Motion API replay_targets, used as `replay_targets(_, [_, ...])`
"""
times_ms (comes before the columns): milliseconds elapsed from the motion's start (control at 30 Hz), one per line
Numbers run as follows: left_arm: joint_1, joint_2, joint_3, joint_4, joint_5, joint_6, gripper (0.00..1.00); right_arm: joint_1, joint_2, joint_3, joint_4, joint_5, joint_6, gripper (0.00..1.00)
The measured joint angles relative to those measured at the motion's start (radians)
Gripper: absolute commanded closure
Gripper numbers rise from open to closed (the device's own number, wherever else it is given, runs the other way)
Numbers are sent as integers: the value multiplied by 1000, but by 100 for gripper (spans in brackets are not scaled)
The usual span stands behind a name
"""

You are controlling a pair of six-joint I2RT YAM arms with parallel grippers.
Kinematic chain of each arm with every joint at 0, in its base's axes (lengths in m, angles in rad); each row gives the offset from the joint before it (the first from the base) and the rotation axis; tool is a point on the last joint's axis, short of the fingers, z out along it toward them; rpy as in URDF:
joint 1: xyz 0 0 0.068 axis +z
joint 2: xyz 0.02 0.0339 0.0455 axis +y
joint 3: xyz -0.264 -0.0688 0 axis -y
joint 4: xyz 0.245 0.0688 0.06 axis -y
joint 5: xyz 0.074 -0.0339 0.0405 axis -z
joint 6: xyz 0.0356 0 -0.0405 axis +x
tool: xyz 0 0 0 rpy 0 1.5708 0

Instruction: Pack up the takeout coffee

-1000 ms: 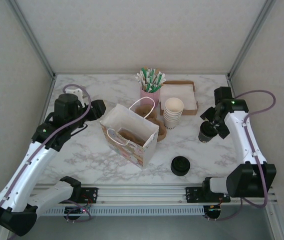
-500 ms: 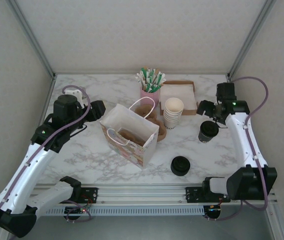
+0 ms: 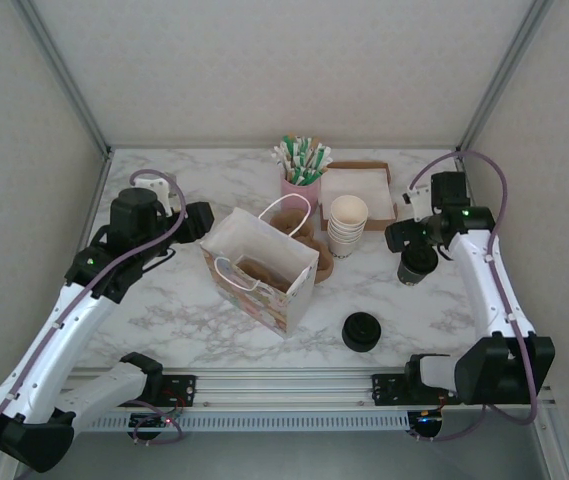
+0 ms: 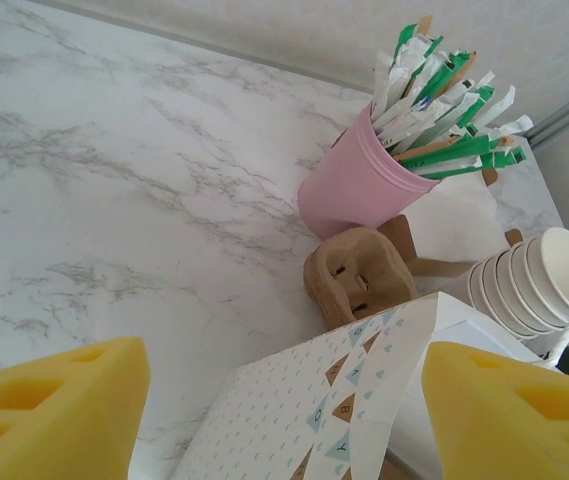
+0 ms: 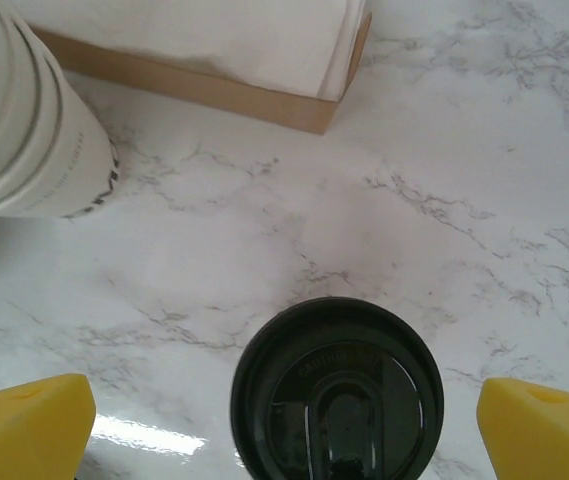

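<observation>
Straddling the takeout coffee [image 5: 336,395], the right end effector [image 5: 284,428] gapes.

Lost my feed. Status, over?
Left gripper open by bag. Right gripper open above coffee, not gripping. Coffee upright on table. Cup stack between coffee and bag.

**A:** What's the room like around this, anyone?

**B:** More of a booth tbh. The surface [image 3: 184,310] is white marble-look with thin grey veins, pretty glossy. Pale, faintly textured walls box it in on three sides: the back wall [image 3: 284,70], the left wall [image 3: 14,180] and the right wall [image 3: 564,140].

**A:** And the slanted metal bits in the corners?

**B:** Silvery frame posts. There's a left post [image 3: 64,75] and a right post [image 3: 502,75], each meeting a back corner. A ribbed metal rail [image 3: 284,385] runs along the near edge. Light is soft and even with hardly any shadows, just one bright glare patch [image 5: 134,430] on the marble in the right wrist view.
</observation>
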Motion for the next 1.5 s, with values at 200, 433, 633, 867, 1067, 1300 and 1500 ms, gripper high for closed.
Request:
replay_targets(200, [0,0,0,0,3,28,25,-13,24,-40,-5,55,-29,1])
replay_targets(433, [0,0,0,5,13,50,25,-51,25,-71,-2,87,-28,1])
replay_targets(633, [0,0,0,8,22,55,25,-53,73,-78,4,90,3,2])
replay_targets(867, [0,0,0,8,26,58,25,-53,146,-78,10,119,39,4])
replay_targets(1067, [0,11,0,14,34,58,25,-53,128,-78,42,122,59,6])
replay_targets(1300, [0,31,0,14,48,57,25,-53,88,-79,48,85,77,3])
replay_targets(1500, [0,38,6,14,52,56,25,-53,35,-99,60,79,86,16])
